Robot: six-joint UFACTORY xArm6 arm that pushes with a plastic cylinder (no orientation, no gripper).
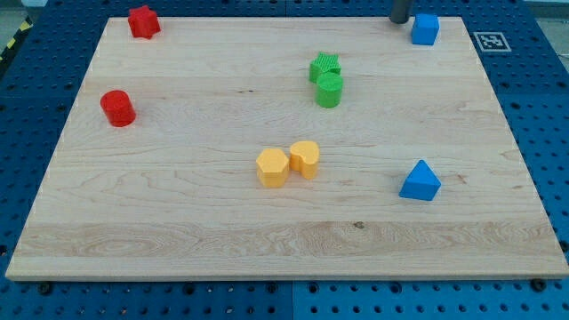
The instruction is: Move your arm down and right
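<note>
My tip (399,21) stands at the view's top edge, just left of a blue cube (425,29) at the board's top right. A blue triangular block (420,181) lies lower right. A green star-shaped block (324,67) touches a green cylinder (330,90) just below it, near the top centre. A yellow hexagonal block (272,167) and a yellow heart-shaped block (305,158) sit side by side at the centre. A red star-shaped block (142,22) is at the top left and a red cylinder (117,108) lies lower on the left.
The wooden board (178,231) lies on a blue perforated table (542,116). A black-and-white marker tag (490,40) sits beyond the board's top right corner.
</note>
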